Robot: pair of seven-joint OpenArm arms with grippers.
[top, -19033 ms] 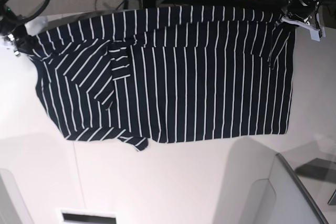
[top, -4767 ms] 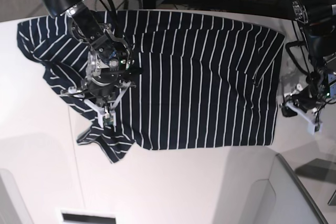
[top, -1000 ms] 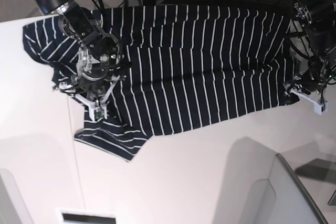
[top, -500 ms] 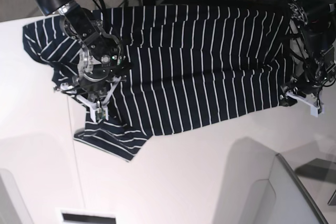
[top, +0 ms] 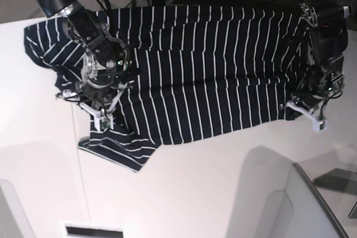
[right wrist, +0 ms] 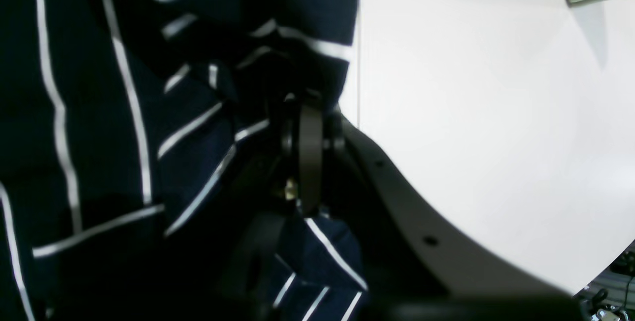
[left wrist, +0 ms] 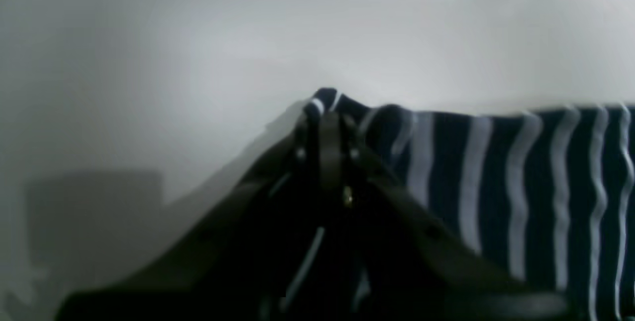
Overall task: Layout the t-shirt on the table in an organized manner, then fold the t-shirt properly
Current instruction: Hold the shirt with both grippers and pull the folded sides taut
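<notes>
Left gripper [left wrist: 325, 112] jaws pressed together, pinching corner of t-shirt [top: 206, 71] at its hem edge on white table [top: 195, 193]; those jaws have only just shut. Right gripper [right wrist: 302, 107] jaws clamped on bunched striped cloth near opposite lower corner, unchanged. T-shirt lies spread across far half of table, lower hem slanted, left-arm corner now drawn inward

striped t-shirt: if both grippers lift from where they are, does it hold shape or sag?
Likely sags: the t-shirt already ripples and bunches by the right gripper. Probably light and floppy, since the left gripper pinches only a corner, which puckers. It may drag on the table rather than slide flat.
</notes>
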